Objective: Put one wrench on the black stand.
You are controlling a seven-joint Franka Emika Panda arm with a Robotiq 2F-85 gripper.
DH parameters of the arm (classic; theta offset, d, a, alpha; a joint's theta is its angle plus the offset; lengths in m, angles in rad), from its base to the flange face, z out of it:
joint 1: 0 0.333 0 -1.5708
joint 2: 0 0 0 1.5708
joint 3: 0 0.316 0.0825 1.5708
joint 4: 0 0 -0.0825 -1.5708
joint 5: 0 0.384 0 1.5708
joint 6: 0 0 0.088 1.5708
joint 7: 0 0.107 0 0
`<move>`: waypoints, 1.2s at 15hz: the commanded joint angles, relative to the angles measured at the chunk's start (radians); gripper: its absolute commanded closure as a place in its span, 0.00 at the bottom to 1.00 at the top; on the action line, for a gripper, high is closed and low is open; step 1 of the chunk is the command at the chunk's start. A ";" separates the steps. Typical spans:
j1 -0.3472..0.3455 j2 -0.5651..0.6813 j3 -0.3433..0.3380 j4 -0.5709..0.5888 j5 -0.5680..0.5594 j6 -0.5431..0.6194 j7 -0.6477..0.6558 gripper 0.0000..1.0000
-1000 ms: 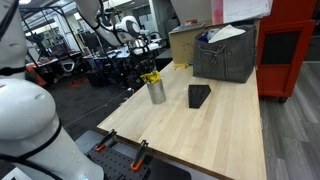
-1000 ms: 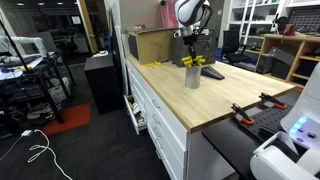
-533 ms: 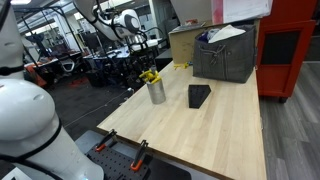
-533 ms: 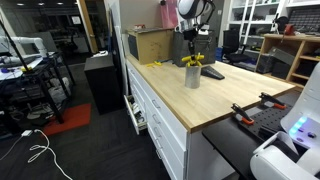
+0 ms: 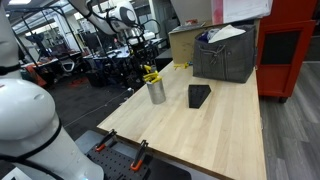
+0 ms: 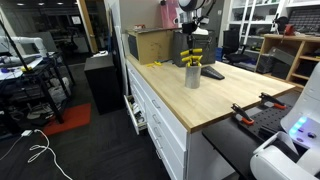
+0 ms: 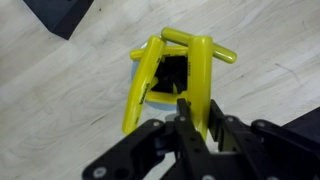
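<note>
A silver cup (image 5: 157, 93) holds several yellow wrenches (image 5: 150, 75) near the table's edge. It also shows in an exterior view (image 6: 192, 77). The black stand (image 5: 199, 96) sits on the table beside the cup and shows in the other exterior view (image 6: 213, 73) and at the wrist view's top left (image 7: 60, 15). My gripper (image 7: 197, 115) is straight above the cup, shut on one upright yellow wrench (image 7: 200, 75). Several other wrenches (image 7: 145, 80) lean in the cup. The gripper (image 6: 192, 42) hangs above the cup.
A big grey bag (image 5: 225, 55) and a cardboard box (image 5: 185, 45) stand at the back of the wooden table (image 5: 210, 135). A red cabinet (image 5: 290, 50) is beside it. Clamps (image 5: 140, 150) sit at the table's near edge.
My gripper has risen a little above the cup, and the held wrench has come up with it.
</note>
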 commanded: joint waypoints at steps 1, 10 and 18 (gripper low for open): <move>0.007 -0.061 -0.001 -0.033 -0.008 0.039 0.036 0.94; 0.004 -0.176 -0.023 0.005 0.075 -0.217 0.326 0.94; 0.018 -0.291 -0.029 0.012 0.238 -0.281 0.673 0.94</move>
